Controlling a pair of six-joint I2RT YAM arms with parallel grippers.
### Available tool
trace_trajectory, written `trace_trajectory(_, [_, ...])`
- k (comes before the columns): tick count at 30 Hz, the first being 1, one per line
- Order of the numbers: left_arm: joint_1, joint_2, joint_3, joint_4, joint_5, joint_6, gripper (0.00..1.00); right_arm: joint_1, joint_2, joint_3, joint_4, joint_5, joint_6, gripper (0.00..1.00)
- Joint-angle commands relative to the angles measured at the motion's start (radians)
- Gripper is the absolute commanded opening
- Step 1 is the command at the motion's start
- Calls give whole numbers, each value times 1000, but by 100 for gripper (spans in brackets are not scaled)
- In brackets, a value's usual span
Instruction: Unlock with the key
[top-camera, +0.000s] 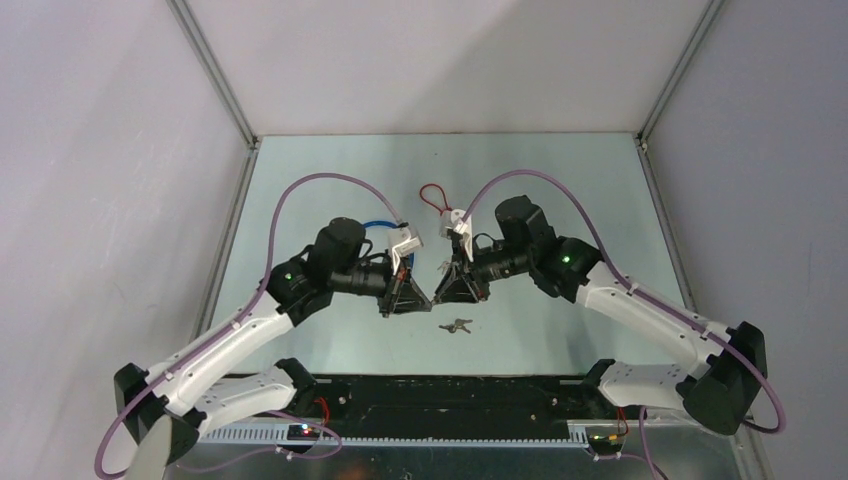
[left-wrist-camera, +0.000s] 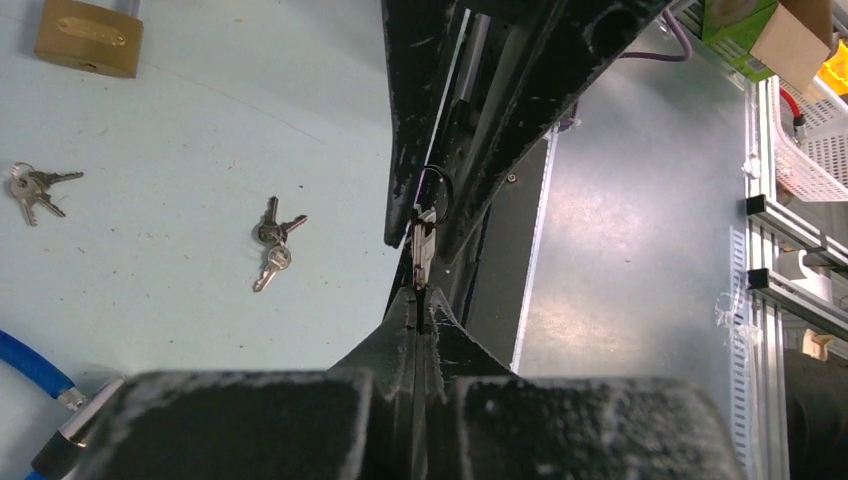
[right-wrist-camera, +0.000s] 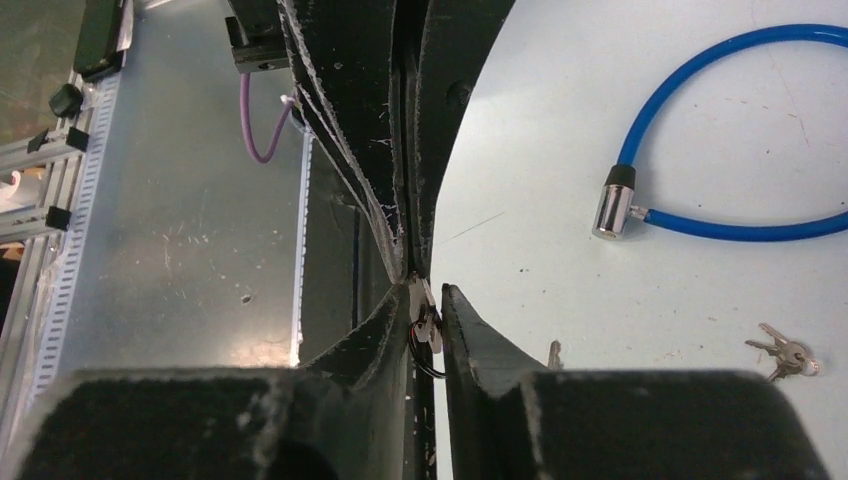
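Top view: left tool (top-camera: 425, 303) and right tool (top-camera: 440, 297) meet tip to tip above the middle of the counter (top-camera: 560, 200). Whatever sits between the tips is too small to read here. A loose key bunch (top-camera: 456, 326) lies on the counter just in front of them, and a red loop (top-camera: 433, 197) lies behind. Left wrist view: the left tool (left-wrist-camera: 420, 310) has its jaws together, clamped on the blade end of the key (left-wrist-camera: 423, 248). The key is held off the counter, long axis in line with the fingers, ring end pointing straight away into the right tool (left-wrist-camera: 425, 240). The right tool's jaws angle in on either side of the ring. This view shows the brass padlock (left-wrist-camera: 88, 38) and a second key bunch (left-wrist-camera: 35, 190). It also shows one end of the blue cable lock (left-wrist-camera: 30, 365). Right wrist view: the right tool (right-wrist-camera: 427, 320) has its jaws narrowly apart, bracketing the key (right-wrist-camera: 426, 322) at its ring end. Can't tell if they pinch it or only flank it. The left tool (right-wrist-camera: 410, 262) comes in from the top, jaws together. This view alone shows the blue cable lock (right-wrist-camera: 720, 130) as a near-full loop with its end plugged into the metal lock.
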Motion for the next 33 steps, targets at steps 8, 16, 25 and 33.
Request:
trace_trajectory(8, [149,56,144,-13,54,35,27,-95,32,33,106,-62,58,0])
trace_trajectory(16, [405,211,431,36,-18,-62,59,-227,89,33,452,60,365,0])
trace_trajectory(25, [544,297,338,425,-116,-405,76,-282,296,34,978,214,813,0])
trace_trajectory(33, [584,374,163,797,45,-719,70,-276,451,32,1209,264,1020,0])
